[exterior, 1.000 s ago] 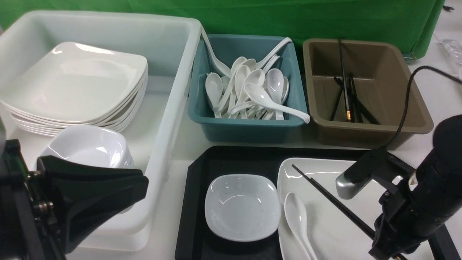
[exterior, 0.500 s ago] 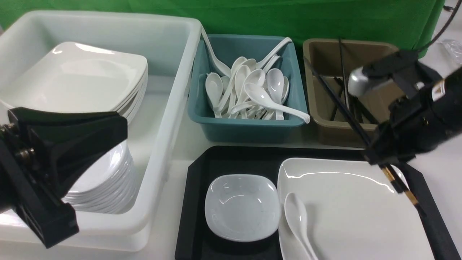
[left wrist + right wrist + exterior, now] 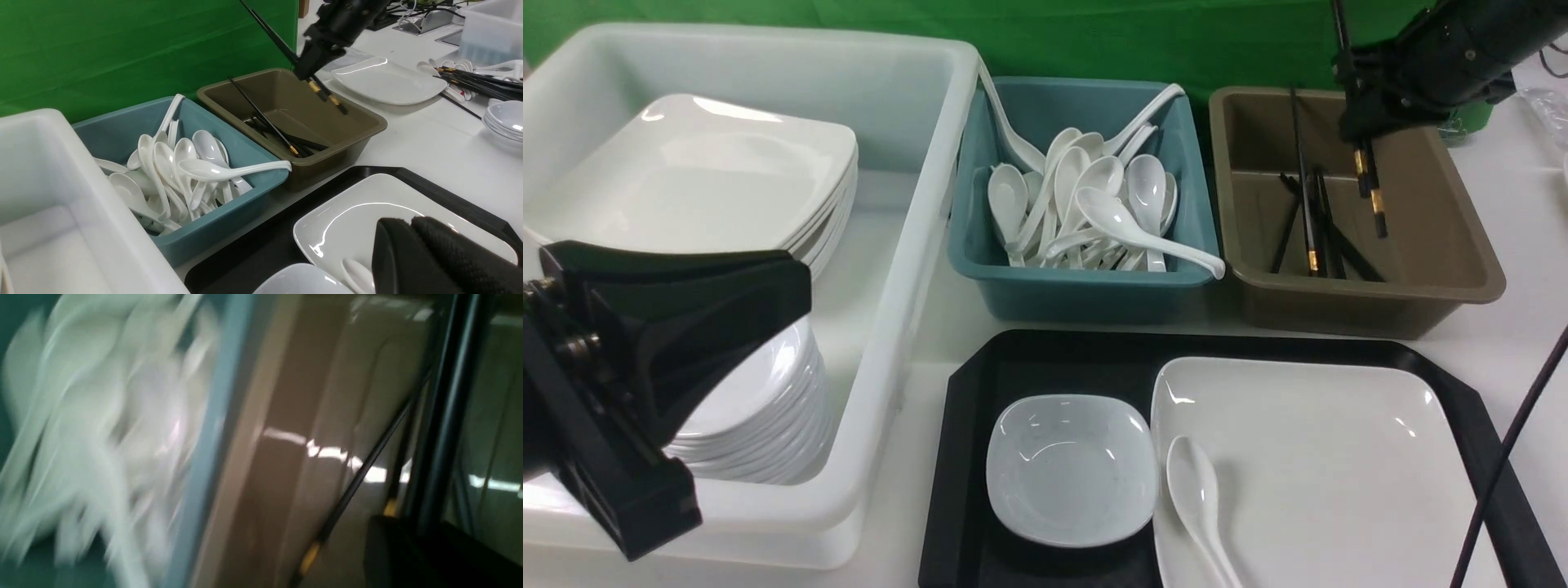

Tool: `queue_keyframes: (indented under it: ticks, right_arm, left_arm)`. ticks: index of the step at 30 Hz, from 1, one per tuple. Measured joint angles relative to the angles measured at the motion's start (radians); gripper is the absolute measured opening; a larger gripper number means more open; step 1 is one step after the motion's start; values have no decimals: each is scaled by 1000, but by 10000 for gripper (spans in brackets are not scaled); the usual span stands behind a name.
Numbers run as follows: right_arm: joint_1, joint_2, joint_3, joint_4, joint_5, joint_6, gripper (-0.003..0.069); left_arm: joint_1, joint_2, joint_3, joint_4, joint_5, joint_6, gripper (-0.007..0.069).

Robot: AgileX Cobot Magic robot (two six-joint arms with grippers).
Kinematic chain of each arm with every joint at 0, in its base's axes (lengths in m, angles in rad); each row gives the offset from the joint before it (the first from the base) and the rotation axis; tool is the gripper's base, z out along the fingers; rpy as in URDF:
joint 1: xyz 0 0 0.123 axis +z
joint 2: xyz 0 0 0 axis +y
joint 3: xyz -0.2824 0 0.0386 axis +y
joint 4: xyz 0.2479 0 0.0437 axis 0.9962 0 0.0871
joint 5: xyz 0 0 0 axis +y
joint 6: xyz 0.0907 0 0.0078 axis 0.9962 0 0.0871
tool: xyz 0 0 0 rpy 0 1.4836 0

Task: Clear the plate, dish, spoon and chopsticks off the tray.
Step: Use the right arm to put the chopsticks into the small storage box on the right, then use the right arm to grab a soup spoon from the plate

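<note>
The black tray [image 3: 1045,359] holds the large white plate [image 3: 1323,465] and the small white dish [image 3: 1072,467]. The white spoon [image 3: 1196,498] lies on the plate's left edge. My right gripper [image 3: 1357,122] is shut on the black chopsticks [image 3: 1368,175] and holds them steeply over the brown tub [image 3: 1445,245], gold bands down. The left wrist view shows the same hold on the chopsticks [image 3: 325,87]. My left gripper [image 3: 792,286] hovers over the white bin, shut and empty. Its fingers [image 3: 429,257] show in front of the plate [image 3: 351,220].
A white bin [image 3: 907,269] on the left holds stacked plates and dishes. A teal bin [image 3: 1086,294] holds several spoons. The brown tub holds several chopsticks. The right wrist view is blurred. More dishes lie on the table at the far right [image 3: 388,81].
My right gripper lifted the chopsticks off the plate and carried them back to above the brown tub. My left arm rose, then held still.
</note>
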Motion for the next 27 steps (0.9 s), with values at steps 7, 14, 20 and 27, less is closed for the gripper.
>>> queue_keyframes:
  ticks: [7, 14, 20, 27]
  right_arm:
    - [-15, 172, -127, -2, -12, 89, 178]
    - [-14, 135, -138, -31, 64, 84, 409]
    - [-6, -9, -106, -78, 161, 18, 225]
    - [118, -410, 377, -182, 159, -25, 80]
  left_arm:
    - [0, 0, 0, 0, 0, 0, 17]
    - [0, 0, 0, 0, 8, 0, 17]
    - [0, 0, 0, 0, 27, 0, 17]
    - [0, 0, 0, 6, 106, 0, 17]
